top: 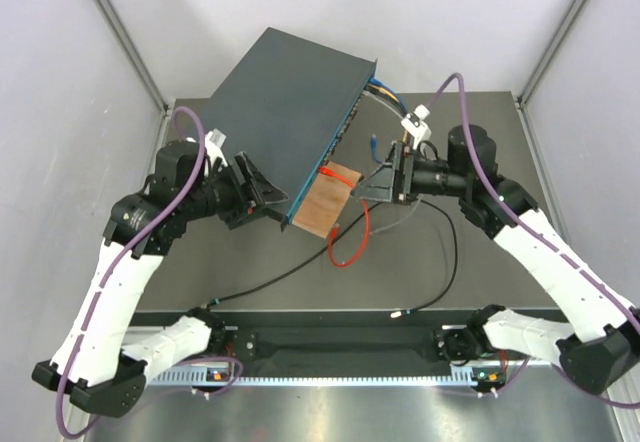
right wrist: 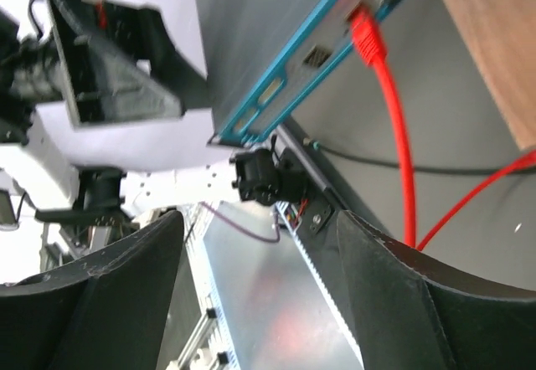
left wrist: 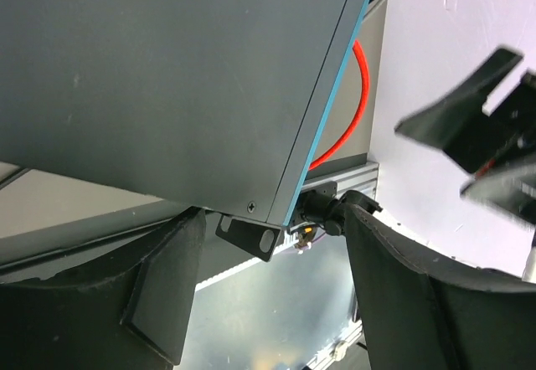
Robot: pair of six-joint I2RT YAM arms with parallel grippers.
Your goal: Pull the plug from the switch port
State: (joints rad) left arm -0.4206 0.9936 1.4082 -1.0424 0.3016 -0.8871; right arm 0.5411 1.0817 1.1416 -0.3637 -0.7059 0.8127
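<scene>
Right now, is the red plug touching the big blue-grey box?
Touching. The right wrist view shows the red plug pushed into a socket on the narrow face of the switch, with no gap between them.

One switch (top: 285,112), one brown board (top: 325,209), one red cable (right wrist: 395,136) and two grippers (left gripper (top: 268,197), right gripper (top: 373,184)).

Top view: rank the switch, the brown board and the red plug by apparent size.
1. switch, largest by far
2. brown board
3. red plug, smallest
The switch seems tilted toward the camera, yet the order is clear.
</scene>
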